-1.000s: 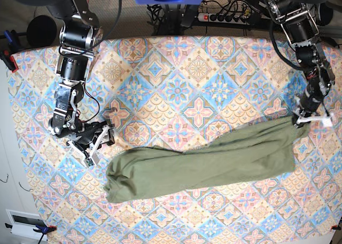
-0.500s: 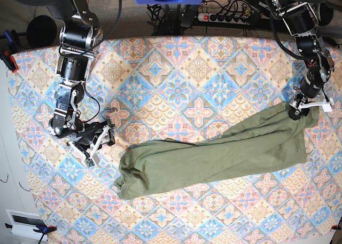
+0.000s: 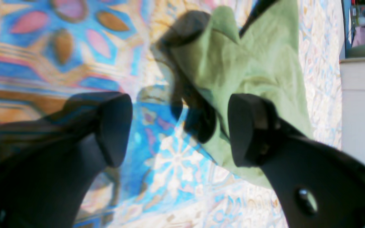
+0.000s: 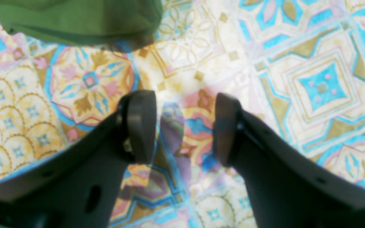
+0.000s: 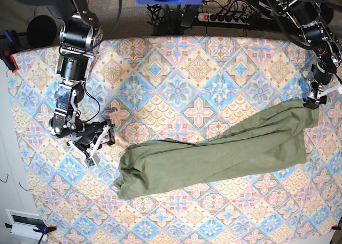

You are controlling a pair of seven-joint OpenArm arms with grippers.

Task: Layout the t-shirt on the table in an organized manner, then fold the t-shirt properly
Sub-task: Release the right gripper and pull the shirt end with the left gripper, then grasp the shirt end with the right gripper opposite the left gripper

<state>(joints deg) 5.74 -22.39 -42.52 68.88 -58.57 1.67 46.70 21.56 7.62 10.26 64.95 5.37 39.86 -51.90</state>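
The olive-green t-shirt (image 5: 224, 153) lies bunched in a long wrinkled band across the table (image 5: 197, 73), from the front left up to the right edge. Just past its upper right corner, my left gripper (image 5: 323, 95) is open. In the left wrist view that corner of the t-shirt (image 3: 249, 63) lies crumpled beyond the open left gripper (image 3: 182, 126), free of both fingers. Just left of the t-shirt's lower end, my right gripper (image 5: 103, 142) is open. The right wrist view shows the right gripper (image 4: 184, 126) over bare cloth, with the t-shirt (image 4: 74, 19) further ahead.
A power strip (image 5: 227, 17) and cables lie behind the table's far edge. A red clamp (image 5: 10, 60) grips the left edge. A white container (image 3: 363, 110) stands off the table beyond the t-shirt.
The left gripper dragged the t-shirt to the right, then opened, let its corner go and moved away toward the back right. The right arm has not moved.
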